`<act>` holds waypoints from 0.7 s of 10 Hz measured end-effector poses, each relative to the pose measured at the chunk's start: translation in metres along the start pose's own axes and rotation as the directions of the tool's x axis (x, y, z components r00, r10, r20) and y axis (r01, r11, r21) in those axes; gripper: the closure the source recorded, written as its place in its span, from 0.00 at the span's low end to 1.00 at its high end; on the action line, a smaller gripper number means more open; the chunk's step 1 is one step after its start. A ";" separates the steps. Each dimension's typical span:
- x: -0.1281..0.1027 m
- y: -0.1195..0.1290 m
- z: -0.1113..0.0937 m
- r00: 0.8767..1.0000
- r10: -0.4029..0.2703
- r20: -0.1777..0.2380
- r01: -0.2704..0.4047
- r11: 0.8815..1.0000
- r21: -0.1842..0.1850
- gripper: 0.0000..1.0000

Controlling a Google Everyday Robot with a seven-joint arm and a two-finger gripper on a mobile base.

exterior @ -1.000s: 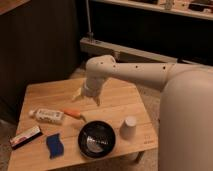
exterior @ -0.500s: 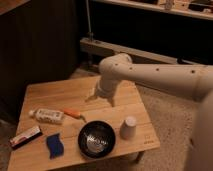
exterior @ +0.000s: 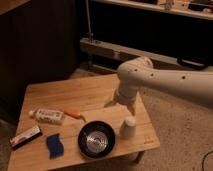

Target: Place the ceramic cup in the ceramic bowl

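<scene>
From my station I see the gripper [exterior: 120, 104] at the end of the thick white robot arm [exterior: 165, 80], low over the right half of the slatted light-wood table [exterior: 65, 92], and it is spread open; nothing shows in its grasp. The small plain white-grey ceramic cup [exterior: 128, 127] stands upright on the table just in front of the gripper, near the right front corner, and I cannot tell whether the two touch. The round shallow black ceramic bowl [exterior: 96, 139] with its glossy grey inside sits just to the left of the cup, close beside it, close to the front edge. The cup is outside the bowl. Further left a white tube with a label [exterior: 47, 116] lies on its side, and I cannot read the print on it. A small orange object [exterior: 74, 114] lies just beside the tube's right end. A blue sponge-like block [exterior: 54, 145] lies left of the bowl, and a flat red-and-white packet [exterior: 25, 136] rests at the left front corner, its writing too faint for me to read
</scene>
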 end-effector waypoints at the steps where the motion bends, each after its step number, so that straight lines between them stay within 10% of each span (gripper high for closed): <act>1: 0.007 -0.019 0.006 0.999 0.051 -0.019 -0.050 0.998 0.025 0.20; 7: 0.022 -0.030 0.050 0.992 0.121 -0.043 -0.119 0.992 0.049 0.20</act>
